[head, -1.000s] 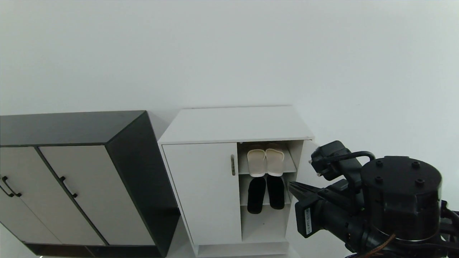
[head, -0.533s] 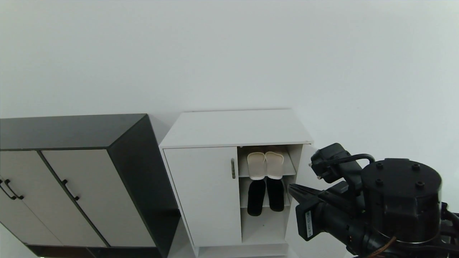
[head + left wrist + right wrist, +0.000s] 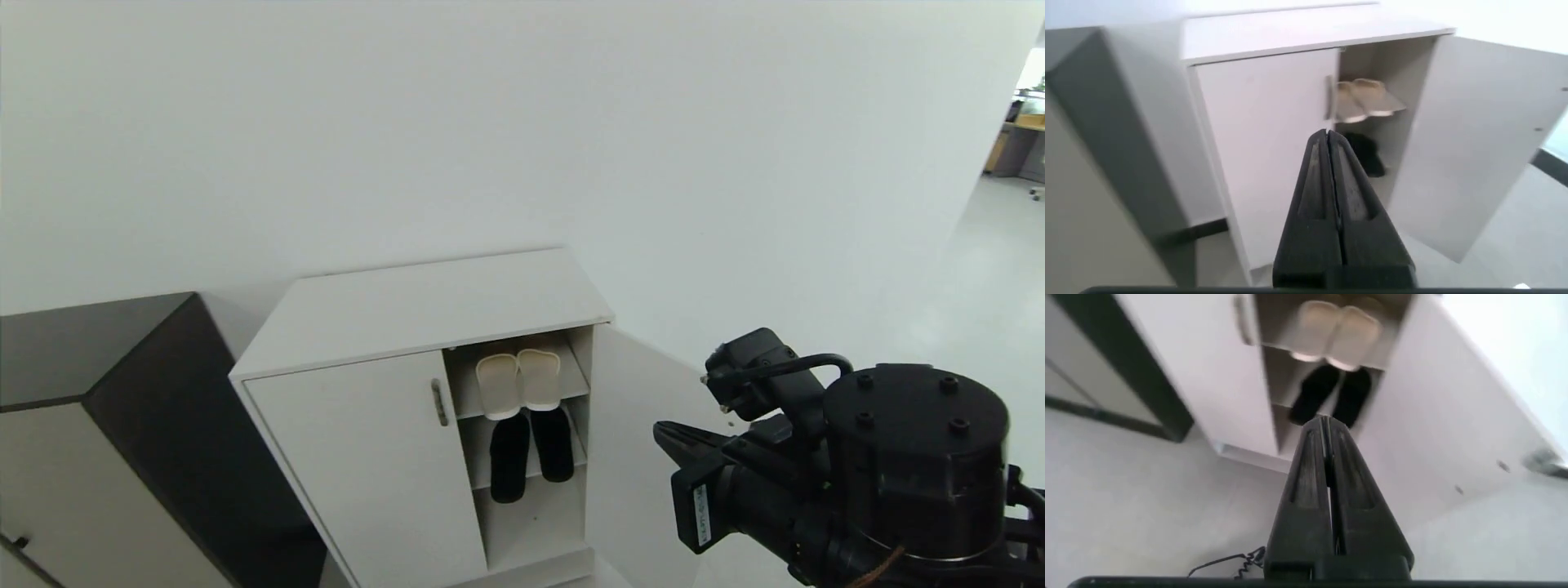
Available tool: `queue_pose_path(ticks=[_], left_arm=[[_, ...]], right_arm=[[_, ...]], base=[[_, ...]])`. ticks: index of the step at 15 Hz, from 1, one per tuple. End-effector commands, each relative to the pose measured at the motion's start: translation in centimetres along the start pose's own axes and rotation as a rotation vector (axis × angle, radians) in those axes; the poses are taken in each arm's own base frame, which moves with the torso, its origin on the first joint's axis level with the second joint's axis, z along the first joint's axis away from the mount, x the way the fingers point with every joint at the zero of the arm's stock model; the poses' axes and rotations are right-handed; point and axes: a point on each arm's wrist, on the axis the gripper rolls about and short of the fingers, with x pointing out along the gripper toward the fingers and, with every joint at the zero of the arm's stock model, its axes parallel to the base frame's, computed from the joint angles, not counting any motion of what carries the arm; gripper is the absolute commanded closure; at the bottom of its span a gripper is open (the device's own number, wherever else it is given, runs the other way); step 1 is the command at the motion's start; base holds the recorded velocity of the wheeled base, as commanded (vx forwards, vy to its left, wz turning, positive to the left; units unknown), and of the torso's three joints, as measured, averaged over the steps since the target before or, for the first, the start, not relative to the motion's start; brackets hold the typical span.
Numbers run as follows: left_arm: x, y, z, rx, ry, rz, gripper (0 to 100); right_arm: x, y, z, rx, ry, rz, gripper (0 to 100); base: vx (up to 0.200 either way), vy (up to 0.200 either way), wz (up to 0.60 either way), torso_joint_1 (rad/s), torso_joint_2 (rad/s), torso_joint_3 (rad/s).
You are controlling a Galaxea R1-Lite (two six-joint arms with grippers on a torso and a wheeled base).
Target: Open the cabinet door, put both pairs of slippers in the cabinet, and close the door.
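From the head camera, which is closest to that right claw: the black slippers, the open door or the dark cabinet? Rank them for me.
1. Open door, right beside the right gripper.
2. Black slippers, farther left, tucked inside.
3. Dark cabinet, far left.

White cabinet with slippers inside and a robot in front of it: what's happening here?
A robot is putting slippers away in the white cabinet. The white slippers sit on the upper shelf, the black slippers on the shelf below. The right door stands wide open. The left hand and right hand are both shut, empty, and apart from the cabinet. Only closing the door seems left.
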Motion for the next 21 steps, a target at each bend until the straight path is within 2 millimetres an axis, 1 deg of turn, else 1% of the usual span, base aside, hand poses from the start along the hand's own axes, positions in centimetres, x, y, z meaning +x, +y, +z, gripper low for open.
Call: queue_pose_path(ticks=[1,3,5,6,7,9,11,13,14,17,19,20,21], left_arm=[[0.0,0.0,0.0,0.0,0.001,0.0,100],[0.0,0.0,0.0,0.0,0.001,0.0,100],[0.0,0.0,0.0,0.0,0.001,0.0,100],[0.0,0.0,0.0,0.0,0.001,0.0,100],[0.0,0.0,0.0,-0.002,0.001,0.002,100],[0.0,0.0,0.0,-0.005,0.001,0.008,100],[0.0,0.0,0.0,-0.005,0.001,0.008,100],[0.0,0.0,0.0,-0.005,0.001,0.006,100],[0.0,0.0,0.0,-0.005,0.001,0.006,100],[0.0,0.0,0.0,-0.005,0.001,0.006,100],[0.0,0.0,0.0,-0.003,0.001,0.008,100],[0.0,0.0,0.0,-0.002,0.001,0.006,100],[0.0,0.0,0.0,-0.002,0.001,0.005,100]], right_arm=[[0.0,-0.1,0.0,0.001,-0.001,-0.003,100],[0.4,-0.9,0.2,0.006,-0.002,-0.036,100],[1.5,-2.5,0.3,0.008,0.005,-0.106,100],[1.8,-3.0,0.5,0.014,0.002,-0.127,100],[2.8,-4.6,0.7,0.033,0.007,-0.187,100],[3.7,-6.2,0.8,0.055,0.015,-0.211,100],[4.6,-7.4,1.1,0.072,0.014,-0.233,100],[5.8,-8.2,1.3,0.081,0.014,-0.262,100],[6.3,-8.4,1.4,0.084,0.015,-0.273,100],[8.5,-9.6,2.2,0.104,-0.001,-0.303,100],[9.3,-10.1,2.9,0.111,-0.016,-0.316,100],[10.7,-11.2,3.4,0.118,-0.013,-0.348,100],[11.9,-12.1,3.5,0.124,-0.006,-0.373,100]], base=[[0.0,0.0,-0.6,0.012,0.0,0.002],[0.0,0.0,0.0,0.0,0.0,0.0],[0.0,0.0,0.0,0.0,0.0,0.0],[0.0,0.0,0.0,0.0,0.0,0.0],[0.0,0.0,0.0,0.0,0.0,0.0],[0.0,0.0,0.0,0.0,0.0,0.0],[-0.2,0.0,0.0,0.005,0.0,0.0],[-0.2,0.0,0.0,0.012,0.01,-0.005],[0.0,0.0,0.0,0.0,0.0,0.0],[0.0,0.0,0.0,0.0,0.0,0.0],[0.0,0.0,0.0,0.0,0.0,0.0],[0.0,0.0,0.0,0.0,0.0,0.0],[0.0,0.0,0.0,0.0,0.0,0.0]])
